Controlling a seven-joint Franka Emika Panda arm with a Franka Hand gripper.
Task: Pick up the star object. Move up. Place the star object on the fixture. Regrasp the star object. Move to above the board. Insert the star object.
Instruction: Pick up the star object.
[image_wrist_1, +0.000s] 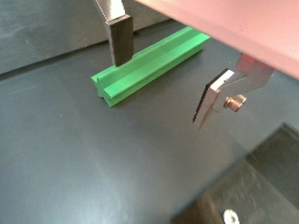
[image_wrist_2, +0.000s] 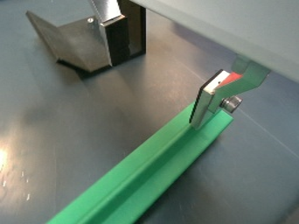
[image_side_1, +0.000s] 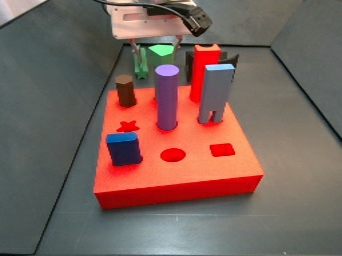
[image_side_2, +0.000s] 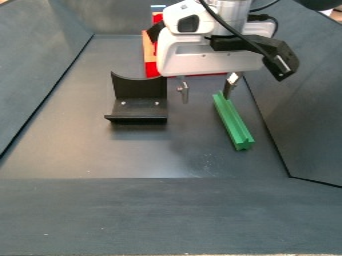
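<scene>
The star object (image_side_2: 234, 121), a long green ridged peg, lies flat on the dark floor and shows in both wrist views (image_wrist_1: 147, 68) (image_wrist_2: 146, 171). My gripper (image_side_2: 206, 90) hangs just above the floor over the peg's far end, open and empty. In a wrist view (image_wrist_1: 159, 92) one finger (image_wrist_1: 118, 39) stands at the peg's side and the other is off to the side. In a wrist view (image_wrist_2: 162, 87) one finger (image_wrist_2: 209, 99) is over the peg's end. The red board (image_side_1: 174, 160) stands behind, partly hidden by the gripper in a side view (image_side_2: 151, 50).
The fixture (image_side_2: 134, 100) stands on the floor left of the gripper, close to one finger (image_wrist_2: 87, 44). On the board stand a purple cylinder (image_side_1: 167, 95), blue blocks (image_side_1: 218, 93), a red block and a light-green piece (image_side_1: 160, 47). Dark walls enclose the floor.
</scene>
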